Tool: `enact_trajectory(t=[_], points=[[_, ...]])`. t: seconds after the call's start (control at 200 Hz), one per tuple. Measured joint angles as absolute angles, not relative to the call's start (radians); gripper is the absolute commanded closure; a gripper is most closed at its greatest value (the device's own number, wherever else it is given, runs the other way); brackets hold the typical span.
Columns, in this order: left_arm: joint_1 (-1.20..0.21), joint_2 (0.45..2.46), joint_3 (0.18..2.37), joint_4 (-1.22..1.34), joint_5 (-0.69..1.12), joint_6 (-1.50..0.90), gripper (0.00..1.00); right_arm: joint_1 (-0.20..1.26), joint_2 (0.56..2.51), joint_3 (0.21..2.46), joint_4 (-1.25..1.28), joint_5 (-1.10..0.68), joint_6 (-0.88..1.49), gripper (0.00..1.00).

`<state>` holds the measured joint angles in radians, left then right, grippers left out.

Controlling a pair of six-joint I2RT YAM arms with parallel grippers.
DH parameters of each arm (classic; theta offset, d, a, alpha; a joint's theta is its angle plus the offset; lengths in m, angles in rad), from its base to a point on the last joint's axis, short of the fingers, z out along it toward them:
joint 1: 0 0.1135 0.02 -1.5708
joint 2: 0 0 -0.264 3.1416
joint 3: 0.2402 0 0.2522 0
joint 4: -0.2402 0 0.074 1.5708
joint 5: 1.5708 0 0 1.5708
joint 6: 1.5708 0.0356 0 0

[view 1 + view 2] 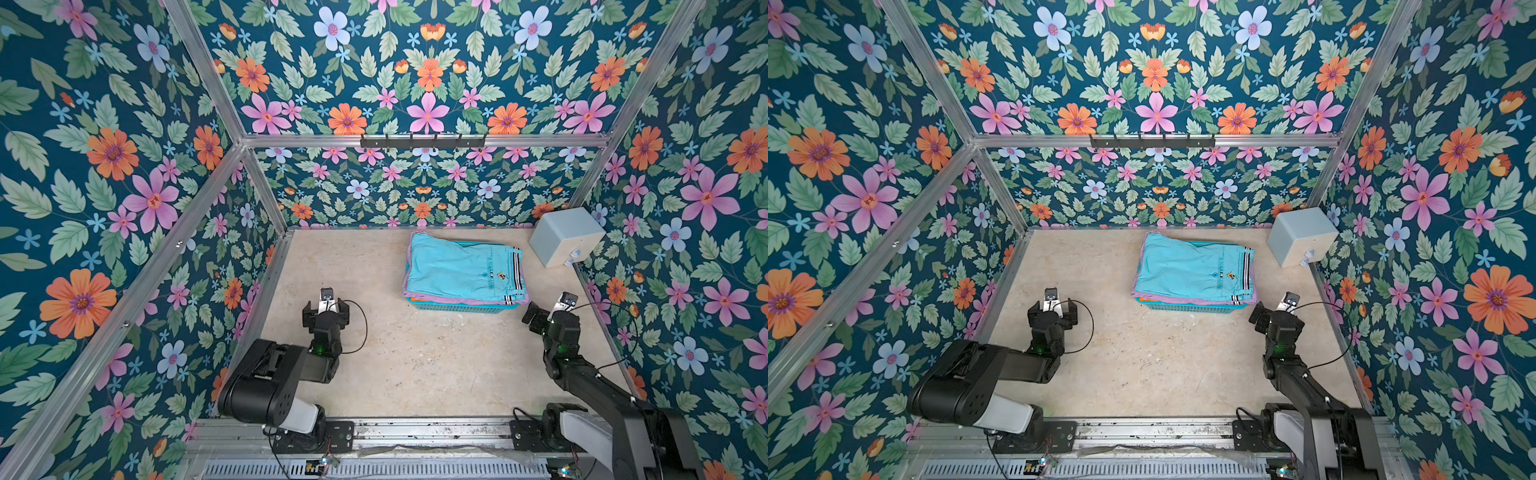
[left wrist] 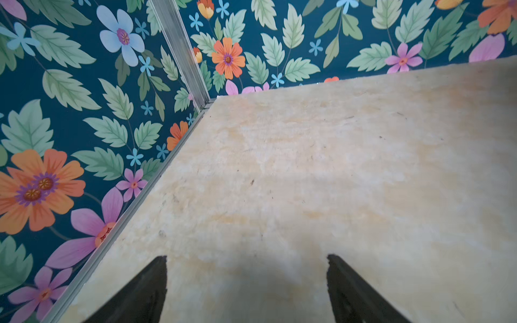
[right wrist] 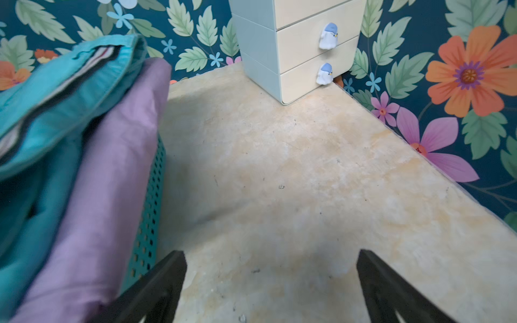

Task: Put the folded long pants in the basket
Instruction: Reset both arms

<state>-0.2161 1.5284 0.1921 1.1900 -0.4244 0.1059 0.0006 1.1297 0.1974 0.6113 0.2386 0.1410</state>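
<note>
Folded long pants (image 1: pixel 457 266) sat stacked in basket (image 1: pixel 457 308) mid-frame; my left fingers (image 2: pixel 145 293) and right fingers (image 3: pixel 391 293) hung spread, empty; I judged only retreat remained.

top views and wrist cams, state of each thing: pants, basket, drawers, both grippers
turquoise pants, folded, top of the stack in the basket
lilac pants, folded, under the turquoise, edge over the rim
orange pants, only a sliver shows, lower down
basket, upright, filled above its rim
drawer box, visible drawers shut
left gripper, open, empty
right gripper, open, empty
</note>
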Motion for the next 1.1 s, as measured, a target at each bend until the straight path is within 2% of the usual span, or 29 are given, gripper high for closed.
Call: enact_trajectory(t=[0.075, 0.14, 0.21, 0.245, 0.275, 0.44, 1.105], points=[[-0.162, 1.542, 0.163, 1.271, -0.376, 0.093, 0.05, -0.003, 1.183, 0.207, 0.682, 0.254, 0.139, 0.01], [-0.124, 1.6, 0.168, 1.346, -0.33, 0.081, 0.05, -0.018, 1.299, 0.166, 0.898, 0.247, 0.133, 0.01], [-0.091, 1.602, 0.223, 1.278, -0.249, 0.069, 0.06, -0.038, 1.469, 0.117, 1.067, 0.242, 0.13, 0.01], [-0.058, 1.6, 0.26, 1.265, -0.201, 0.053, 0.05, -0.041, 1.491, 0.107, 1.058, 0.241, 0.131, 0.01], [-0.031, 1.602, 0.28, 1.267, -0.173, 0.044, 0.0, -0.041, 1.468, 0.117, 1.02, 0.239, 0.131, 0.01], [0.002, 1.599, 0.292, 1.205, -0.07, 0.006, 0.01, -0.027, 1.436, 0.25, 1.045, 0.21, 0.112, 0.01], [0.005, 1.598, 0.292, 1.189, -0.029, -0.001, 0.01, -0.019, 1.446, 0.278, 0.96, 0.174, 0.079, 0.01]])
